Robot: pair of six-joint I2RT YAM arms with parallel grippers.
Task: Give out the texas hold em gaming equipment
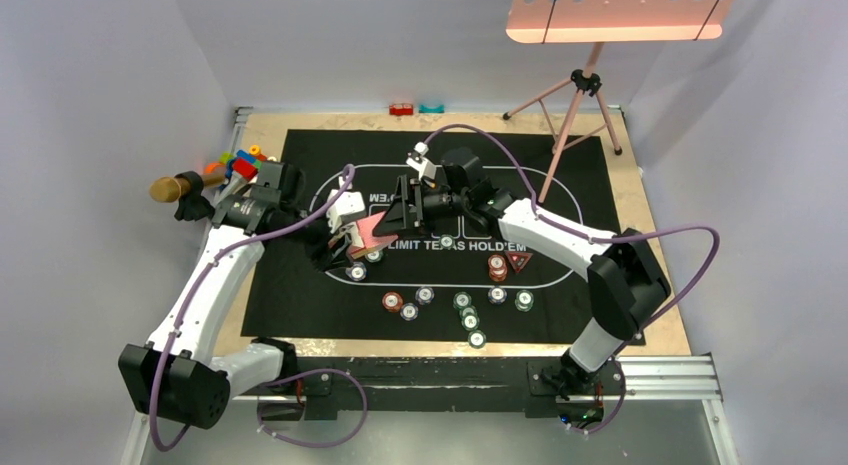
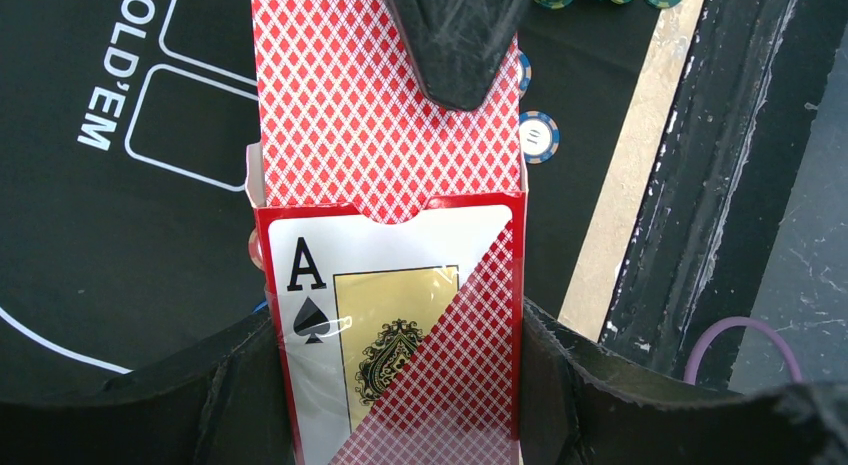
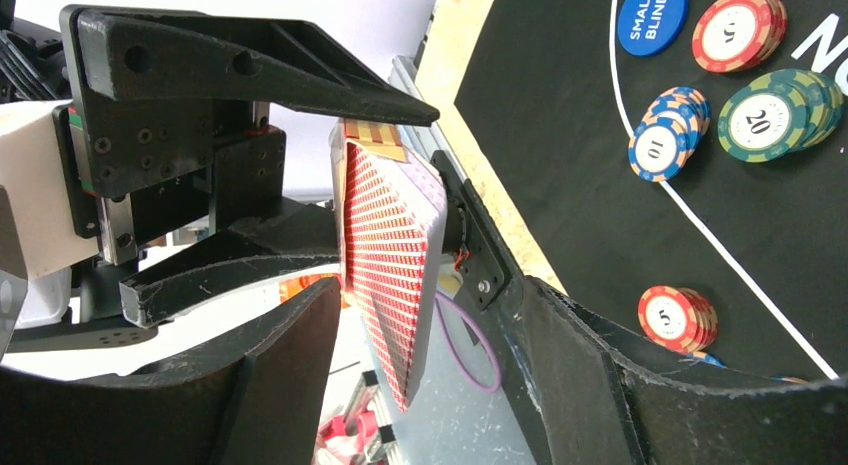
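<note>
In left hand [image 2: 400, 385]: red-diamond-backed cards [image 2: 385, 115] protruding from ace-printed box [image 2: 400, 325].

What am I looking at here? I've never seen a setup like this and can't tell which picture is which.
Two robot arms are bolted to a table. One picture looks down from above; the other two come from cameras on each wrist. The left gripper is shut on a card box with an ace printed on it. The right gripper has its fingers either side of the red-backed cards sticking out of that box. Poker chips lie on the black felt mat.
</note>
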